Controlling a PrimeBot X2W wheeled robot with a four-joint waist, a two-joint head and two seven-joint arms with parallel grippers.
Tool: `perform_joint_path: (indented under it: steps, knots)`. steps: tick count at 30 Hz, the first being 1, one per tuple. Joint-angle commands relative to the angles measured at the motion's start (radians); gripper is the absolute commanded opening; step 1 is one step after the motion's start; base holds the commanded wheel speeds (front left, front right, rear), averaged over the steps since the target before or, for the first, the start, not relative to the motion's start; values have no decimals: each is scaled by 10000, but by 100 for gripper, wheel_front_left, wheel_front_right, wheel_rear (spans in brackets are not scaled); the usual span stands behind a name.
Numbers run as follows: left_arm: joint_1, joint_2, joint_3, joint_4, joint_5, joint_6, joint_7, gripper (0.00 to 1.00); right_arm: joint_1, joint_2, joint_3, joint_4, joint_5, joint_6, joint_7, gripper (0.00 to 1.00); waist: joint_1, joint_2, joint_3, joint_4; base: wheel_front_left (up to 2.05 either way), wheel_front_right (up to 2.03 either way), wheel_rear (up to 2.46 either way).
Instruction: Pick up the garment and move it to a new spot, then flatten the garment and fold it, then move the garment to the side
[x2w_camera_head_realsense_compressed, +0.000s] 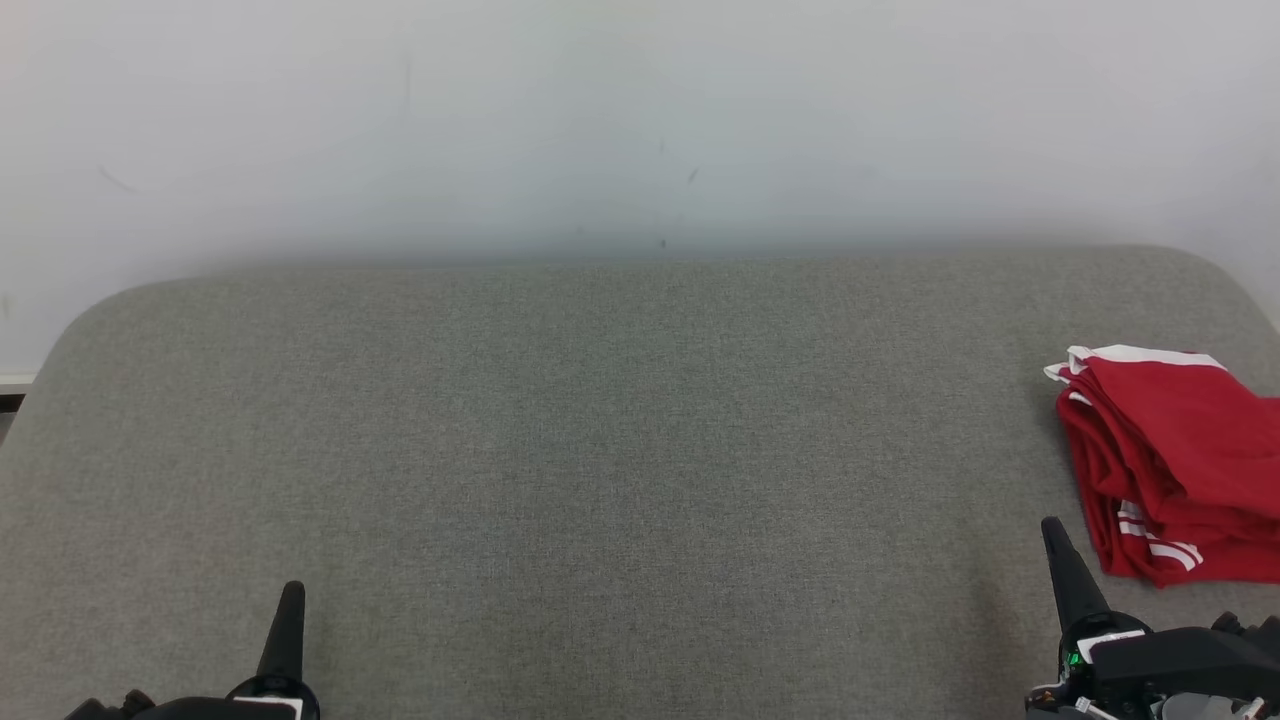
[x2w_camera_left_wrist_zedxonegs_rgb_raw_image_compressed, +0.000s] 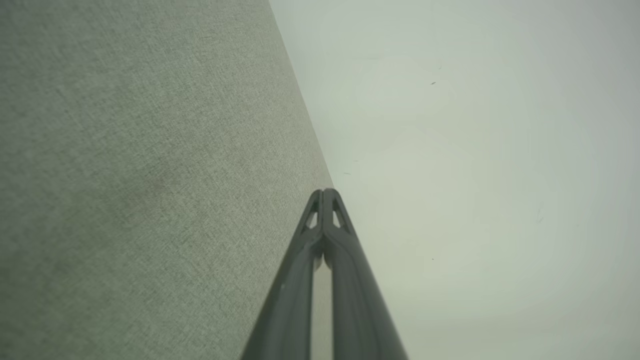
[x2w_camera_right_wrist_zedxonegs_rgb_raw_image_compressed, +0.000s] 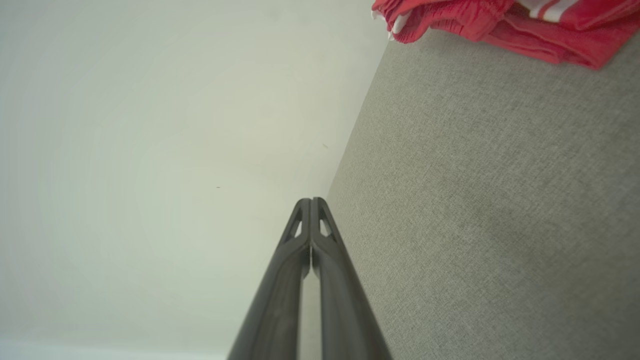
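Note:
The garment (x2w_camera_head_realsense_compressed: 1170, 460) is red with white stripes and lies folded in a stack at the right edge of the grey upholstered surface (x2w_camera_head_realsense_compressed: 600, 450). In the right wrist view the garment (x2w_camera_right_wrist_zedxonegs_rgb_raw_image_compressed: 500, 20) sits at the top edge. My right gripper (x2w_camera_head_realsense_compressed: 1052, 530) is shut and empty, just left of the garment's near corner and apart from it; its tips (x2w_camera_right_wrist_zedxonegs_rgb_raw_image_compressed: 311, 201) are pressed together. At the lower left, far from the garment, my left gripper (x2w_camera_head_realsense_compressed: 292, 592) is also shut with nothing in it, and its tips (x2w_camera_left_wrist_zedxonegs_rgb_raw_image_compressed: 325, 192) meet.
A pale plain wall (x2w_camera_head_realsense_compressed: 640, 120) rises behind the grey surface. The surface has rounded far corners, and its left edge drops off near a strip of floor (x2w_camera_head_realsense_compressed: 12, 395).

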Motion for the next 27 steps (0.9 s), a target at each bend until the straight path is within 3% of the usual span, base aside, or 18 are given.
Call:
perform_joint_path:
  steps: [1,27]
  knots:
    - [-200,-16,69,-109,-234,-34,53,0,-150,28,-46,-33,258,6,50,0,0,0,5,4,0,0,0]
    - [-344,-147,286,-179,-1888,-166,565,0,-321,190,-236,94,2125,7,263,0,-1,0,89,56,0,0,0]
